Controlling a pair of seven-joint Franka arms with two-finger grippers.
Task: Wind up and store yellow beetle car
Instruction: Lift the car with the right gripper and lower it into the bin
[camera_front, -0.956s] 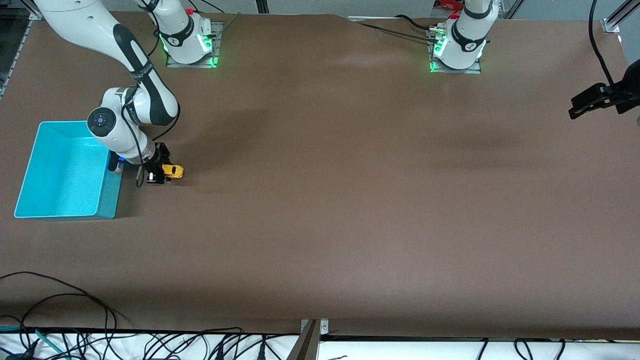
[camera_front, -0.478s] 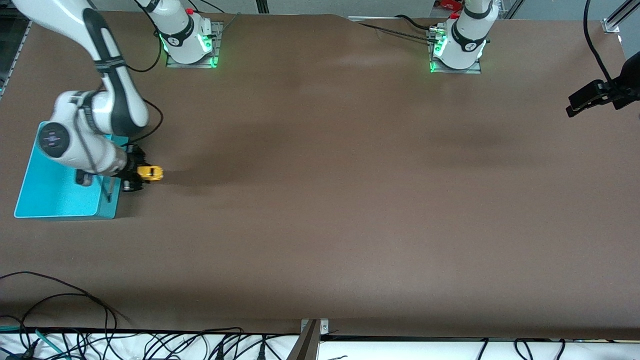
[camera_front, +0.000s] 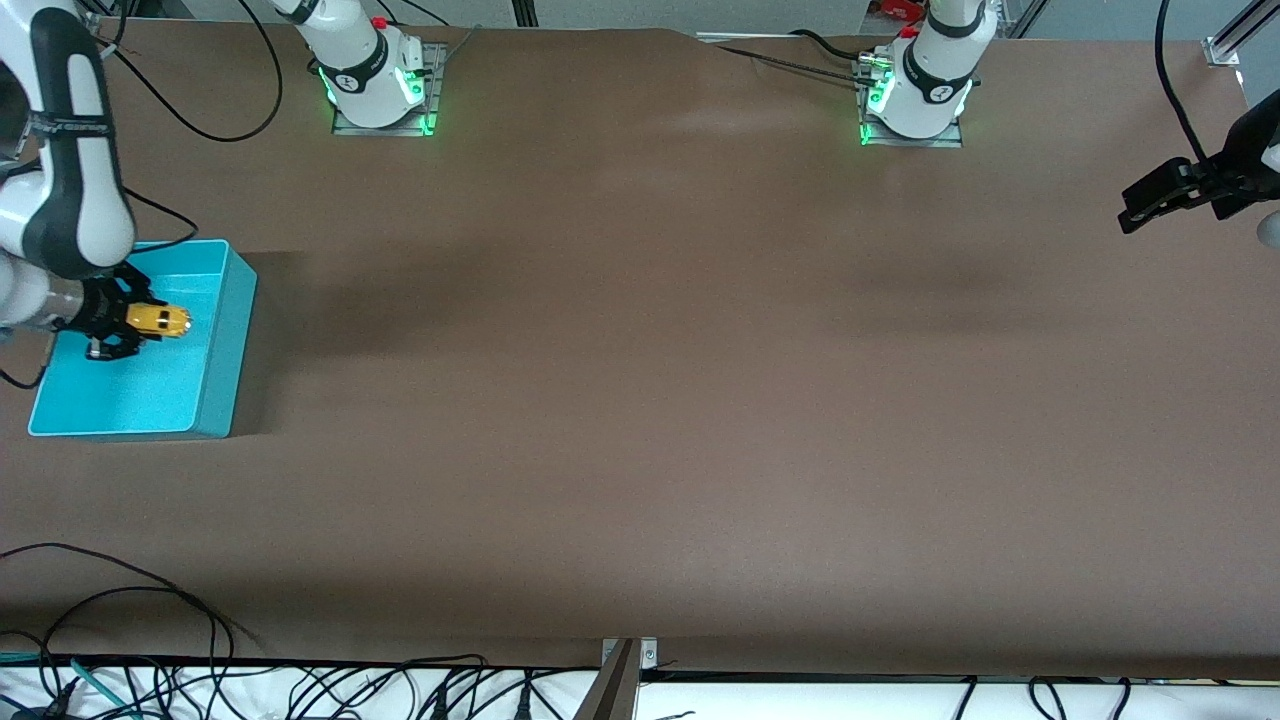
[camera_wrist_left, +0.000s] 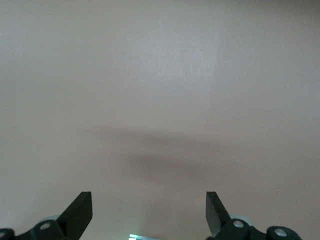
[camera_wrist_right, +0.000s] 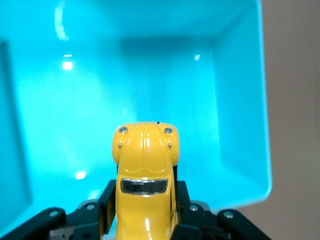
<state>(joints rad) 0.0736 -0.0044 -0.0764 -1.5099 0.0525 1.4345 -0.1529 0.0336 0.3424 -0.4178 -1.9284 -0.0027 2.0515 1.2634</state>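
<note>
The yellow beetle car (camera_front: 160, 320) is held clamped in the right gripper (camera_front: 118, 325) over the turquoise bin (camera_front: 225, 340). The left gripper (camera_front: 1150, 200), fingers spread, is kept waiting above bare brown table (camera_front: 640, 400).

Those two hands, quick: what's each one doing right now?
Left hand: open, empty, over bare table.
Right hand: shut on the yellow beetle car, over the turquoise bin.

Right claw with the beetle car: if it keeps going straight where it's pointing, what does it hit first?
Most likely the floor of the turquoise bin. The right claw, shut on the yellow beetle car, points down into the bin's open inside, with nothing between the car's nose and the floor. How high it hangs above the floor is unclear.
</note>
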